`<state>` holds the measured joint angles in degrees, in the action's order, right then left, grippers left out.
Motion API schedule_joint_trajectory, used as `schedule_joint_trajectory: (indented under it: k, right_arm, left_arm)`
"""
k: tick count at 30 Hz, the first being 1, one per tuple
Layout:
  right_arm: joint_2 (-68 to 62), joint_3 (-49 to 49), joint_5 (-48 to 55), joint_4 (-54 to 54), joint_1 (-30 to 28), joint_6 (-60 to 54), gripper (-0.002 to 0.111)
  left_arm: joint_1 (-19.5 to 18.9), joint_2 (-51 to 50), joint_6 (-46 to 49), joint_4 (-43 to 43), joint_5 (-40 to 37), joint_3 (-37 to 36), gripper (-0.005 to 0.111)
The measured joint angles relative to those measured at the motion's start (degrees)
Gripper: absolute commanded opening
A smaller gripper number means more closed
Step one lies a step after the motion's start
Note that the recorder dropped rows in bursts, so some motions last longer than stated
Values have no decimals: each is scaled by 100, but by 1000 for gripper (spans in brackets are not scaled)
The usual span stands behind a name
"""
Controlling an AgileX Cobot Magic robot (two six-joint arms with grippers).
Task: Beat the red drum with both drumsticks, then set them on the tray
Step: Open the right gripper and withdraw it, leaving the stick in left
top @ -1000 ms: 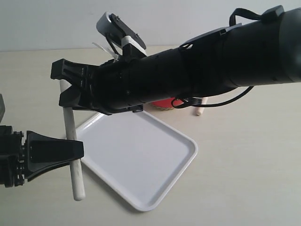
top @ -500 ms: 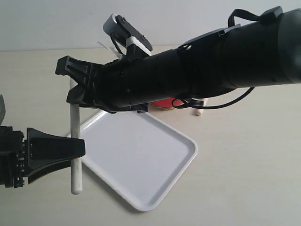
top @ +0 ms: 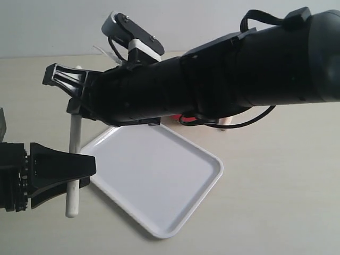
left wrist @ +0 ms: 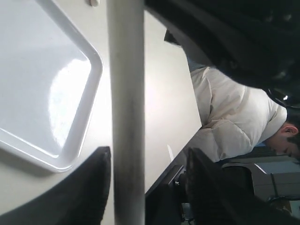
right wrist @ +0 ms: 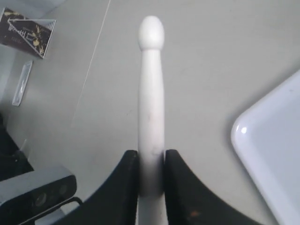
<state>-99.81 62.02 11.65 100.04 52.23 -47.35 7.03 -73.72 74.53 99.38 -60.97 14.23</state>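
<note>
My right gripper [top: 61,90] reaches across to the left and is shut on a pale drumstick [top: 74,138], which hangs roughly upright just left of the white tray [top: 159,180]. In the right wrist view the jaws [right wrist: 151,157] pinch the drumstick [right wrist: 151,93], whose rounded tip points away over the table. My left gripper [top: 91,172] is open around the stick's lower part; the drumstick [left wrist: 126,93] passes between its wide-apart fingers [left wrist: 148,154]. The red drum [top: 175,115] shows only as a sliver behind the right arm. The second drumstick [top: 223,123] pokes out beyond it.
The tray's corner [left wrist: 42,84] lies beside the left gripper, and its rim [right wrist: 276,140] lies near the right one. A person in a white jacket [left wrist: 229,112] sits past the table edge. A grey camera unit [right wrist: 37,192] is mounted on my left arm, and a printed card [right wrist: 28,30] lies off the table.
The right gripper has shifted left with the drumstick, whose lower end rose a little and swung left. The left gripper has stayed where it was, open.
</note>
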Motion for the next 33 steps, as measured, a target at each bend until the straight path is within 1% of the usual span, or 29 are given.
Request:
schedule_joint_trajectory:
  k: [6, 16, 20, 22, 23, 24, 25, 26, 27, 28, 31, 33]
  right_arm:
    - [132, 0, -300, 0, 0, 12, 0]
    - [157, 0, -401, 0, 3, 96, 0]
    - [157, 0, -535, 0, 173, 109, 0]
    - [157, 0, -576, 0, 234, 109, 0]
    - [157, 0, -601, 0, 234, 109, 0]
    - [157, 0, -654, 0, 234, 109, 0]
    - [157, 0, -680, 0, 234, 109, 0]
    - [157, 0, -680, 0, 234, 109, 0]
    - [157, 0, -680, 0, 234, 109, 0]
    - [157, 0, -680, 0, 234, 109, 0]
    - [157, 0, -680, 0, 234, 109, 0]
    - [157, 0, -669, 12, 234, 35, 3]
  left_arm:
    - [0, 0, 1, 0, -74, 0, 49]
    - [0, 0, 1, 0, -74, 0, 49]
    - [0, 0, 1, 0, -24, 0, 49]
    - [0, 0, 1, 0, 4, 0, 45]
    - [0, 0, 1, 0, 8, 0, 37]
    - [0, 0, 1, 0, 8, 0, 31]
    - [0, 0, 1, 0, 8, 0, 19]
    - [0, 0, 1, 0, 18, 0, 14]
    - [0, 0, 1, 0, 18, 0, 3]
    - [0, 0, 1, 0, 59, 0, 0]
    - [0, 0, 1, 0, 81, 0, 0]
    - [0, 0, 1, -11, 92, 0, 0]
